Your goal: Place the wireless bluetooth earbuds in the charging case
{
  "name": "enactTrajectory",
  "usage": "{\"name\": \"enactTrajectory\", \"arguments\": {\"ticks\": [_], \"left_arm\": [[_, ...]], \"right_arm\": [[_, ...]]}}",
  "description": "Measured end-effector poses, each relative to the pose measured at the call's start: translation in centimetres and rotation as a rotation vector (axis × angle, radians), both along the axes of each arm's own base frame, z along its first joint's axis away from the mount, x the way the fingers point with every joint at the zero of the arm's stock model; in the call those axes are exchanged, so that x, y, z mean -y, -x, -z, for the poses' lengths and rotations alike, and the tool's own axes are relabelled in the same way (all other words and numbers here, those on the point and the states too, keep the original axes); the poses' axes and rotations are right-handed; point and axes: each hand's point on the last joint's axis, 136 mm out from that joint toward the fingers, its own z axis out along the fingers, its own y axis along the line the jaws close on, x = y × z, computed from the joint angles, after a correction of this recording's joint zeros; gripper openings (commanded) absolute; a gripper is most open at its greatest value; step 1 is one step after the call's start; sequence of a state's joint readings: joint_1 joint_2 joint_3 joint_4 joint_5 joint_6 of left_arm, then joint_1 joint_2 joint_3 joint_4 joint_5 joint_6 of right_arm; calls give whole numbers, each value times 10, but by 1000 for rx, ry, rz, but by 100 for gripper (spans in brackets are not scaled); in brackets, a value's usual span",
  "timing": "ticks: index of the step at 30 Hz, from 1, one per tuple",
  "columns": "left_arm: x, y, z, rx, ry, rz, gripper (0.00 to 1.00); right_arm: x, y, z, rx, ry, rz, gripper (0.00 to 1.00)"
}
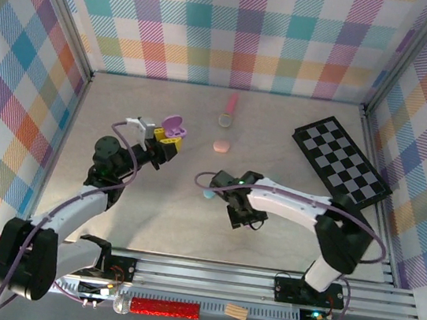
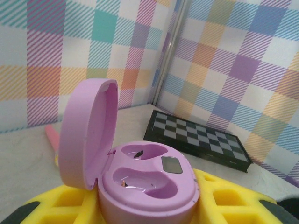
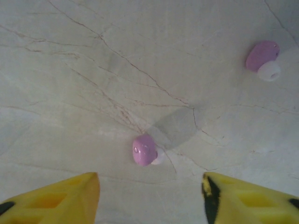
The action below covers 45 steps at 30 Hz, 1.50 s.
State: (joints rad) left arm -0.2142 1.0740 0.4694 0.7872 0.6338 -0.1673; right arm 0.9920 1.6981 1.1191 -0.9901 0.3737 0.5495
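Note:
My left gripper (image 1: 167, 139) is shut on the purple charging case (image 1: 173, 127) and holds it above the table at the left. In the left wrist view the case (image 2: 149, 184) sits between the yellow fingers (image 2: 219, 205) with its lid (image 2: 84, 135) standing up; both wells are empty. My right gripper (image 1: 238, 211) points down at the table's middle. Its yellow fingers (image 3: 70, 196) stand open just above the bare table, apart from everything. One purple earbud (image 3: 144, 150) lies a little ahead of the gap between them. A second purple earbud (image 3: 262, 56) with a white tip lies farther off to the right.
A black-and-white chessboard (image 1: 342, 159) lies at the back right. A pink oval case (image 1: 222, 145), a small round piece (image 1: 224, 118) and a pink stick (image 1: 232, 101) lie at the back middle. A small light-blue piece (image 1: 209, 194) lies beside the right arm. Checked walls close three sides.

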Motion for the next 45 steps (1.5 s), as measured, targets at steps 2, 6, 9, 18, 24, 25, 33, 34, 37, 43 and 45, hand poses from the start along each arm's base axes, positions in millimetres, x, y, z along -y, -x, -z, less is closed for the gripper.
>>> {"name": "enactTrajectory", "arguments": {"ticks": [2,6,9,18,24,25,33,34,37,43,45], "left_arm": [[-1,4,-6,19,1,0,39],[-1,7,-8,19,-3,0,39],[-1,7,-4,6,-9,-1,39],[-2,6,-2,-4,-15,-2,39],[-2,6,-1,-6,-16,-1,39],[-1,6,0,-8,-17,-1,39],[-1,6,0,-10,-17,-1,39],[-1,6,0,-11,-17,-1,39],[-1,6,0,-10,-17,-1,39],[-1,6,0,-10,-17,-1,39],[-1,6,0,-10,-17,0,39]], "right_arm": [[-1,-1,7,-4,57,-31,51],[1,0,17,-14,120,-59,45],[4,0,24,-26,152,-66,42],[7,1,32,-46,182,-75,36],[7,1,33,-46,186,-75,33],[7,1,33,-45,188,-75,33],[13,0,32,-33,226,-80,30],[14,-1,32,-31,231,-80,30],[15,-2,31,-24,238,-79,29],[16,-2,31,-24,244,-80,27],[16,-2,32,-25,246,-81,23]]}}
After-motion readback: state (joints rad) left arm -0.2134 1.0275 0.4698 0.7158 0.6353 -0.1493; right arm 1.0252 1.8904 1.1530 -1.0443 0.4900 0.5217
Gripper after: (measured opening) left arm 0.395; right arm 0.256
